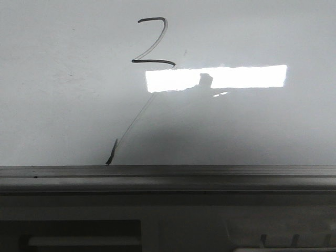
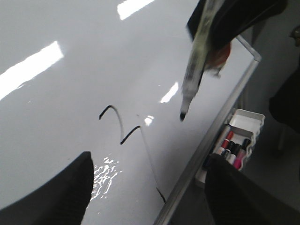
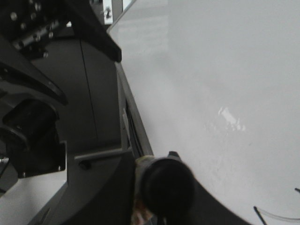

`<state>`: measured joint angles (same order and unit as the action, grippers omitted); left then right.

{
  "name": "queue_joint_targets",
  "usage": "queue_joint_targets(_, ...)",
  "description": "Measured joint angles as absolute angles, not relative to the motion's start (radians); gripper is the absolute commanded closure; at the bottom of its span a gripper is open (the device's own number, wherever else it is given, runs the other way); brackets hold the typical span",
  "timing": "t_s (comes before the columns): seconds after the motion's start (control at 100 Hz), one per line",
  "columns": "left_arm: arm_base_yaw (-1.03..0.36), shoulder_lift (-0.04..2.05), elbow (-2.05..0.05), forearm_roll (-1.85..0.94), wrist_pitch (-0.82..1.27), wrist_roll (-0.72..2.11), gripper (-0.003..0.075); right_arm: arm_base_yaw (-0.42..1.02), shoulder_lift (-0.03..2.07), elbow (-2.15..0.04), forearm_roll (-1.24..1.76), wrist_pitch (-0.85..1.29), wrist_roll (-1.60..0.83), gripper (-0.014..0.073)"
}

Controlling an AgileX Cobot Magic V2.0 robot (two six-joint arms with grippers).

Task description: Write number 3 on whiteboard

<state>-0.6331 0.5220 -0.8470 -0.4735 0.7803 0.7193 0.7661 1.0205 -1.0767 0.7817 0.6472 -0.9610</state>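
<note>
At near frame edge (image 1: 210,170) of whiteboard (image 1: 63,105): dark tick, faint line climbing toward 1 o'clock to number 3's Z-like top, far centre. Whole 3 drawn, lower stroke faint; long axis 12–6, top far. Right gripper (image 2: 215,33) clamps marker (image 2: 190,79), tip pointing boardward. Left gripper (image 2: 150,187) jaws wide, empty. Next, probably: withdraw marker, draw nothing more.

A finished number 3 (image 1: 152,42) in thin black stroke sits high on the glossy whiteboard (image 1: 63,105), its lower stroke faint.
</note>
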Motion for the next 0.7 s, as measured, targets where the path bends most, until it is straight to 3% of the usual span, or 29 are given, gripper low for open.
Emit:
queue_joint_targets(0.37,-0.633,0.733,-0.894,-0.583,0.96,0.841,0.0376,0.974,1.071,-1.079,0.692,0.57,-0.996,0.0641)
queue_joint_targets(0.7,-0.633,0.777,-0.895,-0.676,0.962,0.902,0.0451,1.022,1.071,-1.079,0.679,0.541,-0.998,0.0641)
